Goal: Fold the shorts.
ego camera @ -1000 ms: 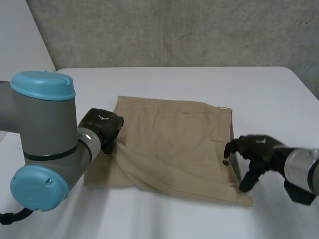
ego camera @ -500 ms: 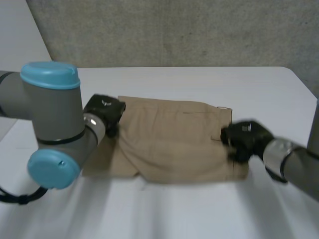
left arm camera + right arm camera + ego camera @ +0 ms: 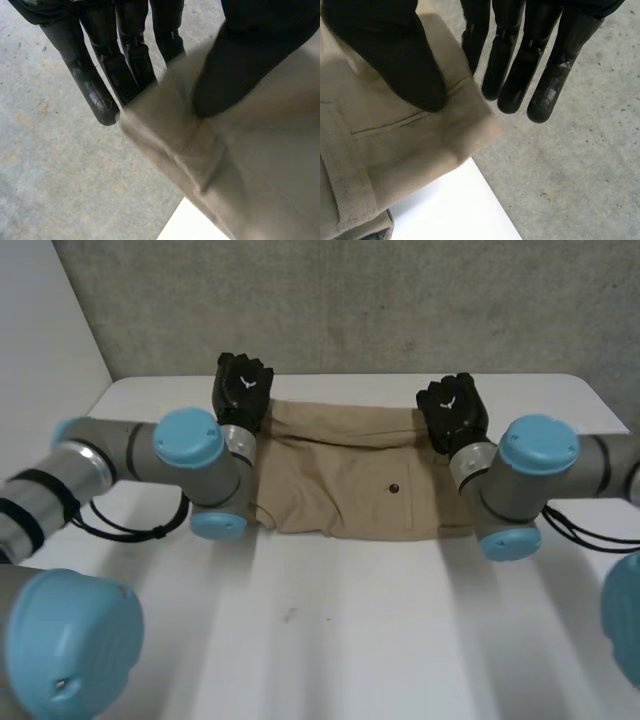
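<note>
— White table [image 3: 330, 640] against a grey concrete wall [image 3: 350, 300], and both your hands are up at its far edge. What do you want first?

— The hands. What have they got?

— Your left hand [image 3: 243, 388] has its fingers [image 3: 90, 87] straight behind the cloth and its thumb [image 3: 235, 75] pressed on top, so a corner of the shorts [image 3: 350, 485] is pinched between them. Your right hand [image 3: 453, 410] does the same on the other far corner, with its thumb [image 3: 395, 65] on the fabric and its fingers [image 3: 552, 80] straight, reaching past the cloth's edge. Neither hand is curled into a fist; both are flat pinches.

— And the shorts themselves?

— They lie between your two arms on the far half of the table. They look doubled over, with a rounded fold along the near side and a small dark button [image 3: 394, 488] facing up. The pinched corners are held up in the air above the table.

— So which step am I in?

— I judge you are finishing the first fold, near side over to far side. The next move calls for setting both corners down level with the layer underneath. Then lift your thumbs off without dragging the top layer along. A second fold, side to side, looks left to do after that.
</note>
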